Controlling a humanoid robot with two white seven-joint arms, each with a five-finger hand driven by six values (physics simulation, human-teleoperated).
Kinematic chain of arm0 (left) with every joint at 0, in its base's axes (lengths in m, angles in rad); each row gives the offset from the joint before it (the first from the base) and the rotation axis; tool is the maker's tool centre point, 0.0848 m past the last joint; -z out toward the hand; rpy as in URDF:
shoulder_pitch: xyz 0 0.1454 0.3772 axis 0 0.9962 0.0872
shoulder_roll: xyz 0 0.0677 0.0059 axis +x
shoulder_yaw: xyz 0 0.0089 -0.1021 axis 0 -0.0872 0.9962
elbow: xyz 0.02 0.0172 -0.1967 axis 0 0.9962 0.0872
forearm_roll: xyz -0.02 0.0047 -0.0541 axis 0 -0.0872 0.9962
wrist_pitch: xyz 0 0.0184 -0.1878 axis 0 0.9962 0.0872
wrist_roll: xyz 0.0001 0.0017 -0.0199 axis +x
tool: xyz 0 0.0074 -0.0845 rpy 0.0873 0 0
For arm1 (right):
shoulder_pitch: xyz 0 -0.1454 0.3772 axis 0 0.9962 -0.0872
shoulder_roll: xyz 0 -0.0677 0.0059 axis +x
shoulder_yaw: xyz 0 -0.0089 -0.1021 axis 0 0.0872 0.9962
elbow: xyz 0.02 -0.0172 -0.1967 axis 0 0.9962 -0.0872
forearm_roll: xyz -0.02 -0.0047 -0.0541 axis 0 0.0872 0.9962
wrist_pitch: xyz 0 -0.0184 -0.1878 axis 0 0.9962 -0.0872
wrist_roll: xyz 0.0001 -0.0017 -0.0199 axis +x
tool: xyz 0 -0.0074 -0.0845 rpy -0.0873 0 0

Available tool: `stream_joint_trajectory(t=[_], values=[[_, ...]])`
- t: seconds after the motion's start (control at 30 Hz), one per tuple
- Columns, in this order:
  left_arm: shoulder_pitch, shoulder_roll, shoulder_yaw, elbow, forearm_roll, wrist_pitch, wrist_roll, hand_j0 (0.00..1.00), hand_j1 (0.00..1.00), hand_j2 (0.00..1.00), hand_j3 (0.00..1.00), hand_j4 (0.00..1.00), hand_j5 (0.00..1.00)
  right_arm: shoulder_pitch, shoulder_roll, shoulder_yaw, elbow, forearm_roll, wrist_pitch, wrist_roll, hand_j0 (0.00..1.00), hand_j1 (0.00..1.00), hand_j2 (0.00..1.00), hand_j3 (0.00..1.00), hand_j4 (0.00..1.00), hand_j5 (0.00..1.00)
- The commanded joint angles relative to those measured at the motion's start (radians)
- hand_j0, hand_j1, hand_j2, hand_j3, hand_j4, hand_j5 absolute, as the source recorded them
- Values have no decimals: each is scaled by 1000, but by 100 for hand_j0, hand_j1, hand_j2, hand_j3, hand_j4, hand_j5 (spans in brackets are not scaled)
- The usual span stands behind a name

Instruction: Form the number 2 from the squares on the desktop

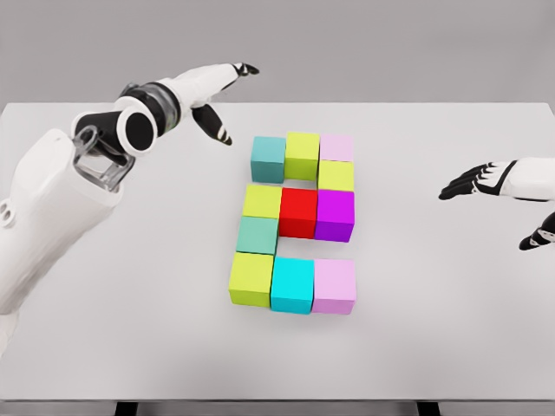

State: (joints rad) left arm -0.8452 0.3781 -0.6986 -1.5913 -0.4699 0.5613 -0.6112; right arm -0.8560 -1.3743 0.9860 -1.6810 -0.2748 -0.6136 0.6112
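The blocks (295, 221) sit touching at the middle of the table (434, 329), between both hands

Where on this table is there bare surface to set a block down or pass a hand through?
The table is bare left of the block cluster, along the front edge, and between the cluster and the right hand. The left hand hangs over the back left. The middle is crowded: blocks packed together.

Even, bright, diffuse light fills the render, with no glare. The cubes (293, 221) cast only faint, soft shadows on the white table (434, 347) beside them. Edges look slightly soft throughout.
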Motion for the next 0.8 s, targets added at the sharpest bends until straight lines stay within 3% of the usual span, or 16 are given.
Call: stream_joint_trajectory(t=[0.0, 0.1, 0.2, 0.4, 0.67, 0.77], values=[[0, 16, -2, 4, 28, -3, 0, 100, 100, 100, 100, 100, 100, 0, -2, -1, 0, -7, 3, 0, 100, 100, 100, 100, 100, 100], [2, 2, -9, 31, 11, -3, 0, 100, 100, 100, 100, 100, 100, 0, -2, -3, 0, -9, 3, 0, 100, 100, 100, 100, 100, 100], [18, -99, -1, 77, -176, -3, 0, 100, 100, 100, 100, 100, 100, 0, -2, -1, 0, -9, 3, 0, 100, 100, 100, 100, 100, 100], [64, -111, -9, 76, -188, 5, 0, 100, 100, 100, 100, 100, 100, 0, 9, -1, -34, -30, 3, 0, 100, 100, 100, 100, 100, 100], [67, -145, -41, 83, -250, 0, 0, 99, 99, 99, 99, 99, 99, 0, 3, -1, -37, -32, 3, 0, 100, 100, 100, 100, 100, 100], [66, -160, -53, 131, -250, -3, 0, 99, 99, 99, 99, 99, 99, 0, 3, -1, -37, -32, 3, 0, 100, 100, 100, 100, 100, 100]])
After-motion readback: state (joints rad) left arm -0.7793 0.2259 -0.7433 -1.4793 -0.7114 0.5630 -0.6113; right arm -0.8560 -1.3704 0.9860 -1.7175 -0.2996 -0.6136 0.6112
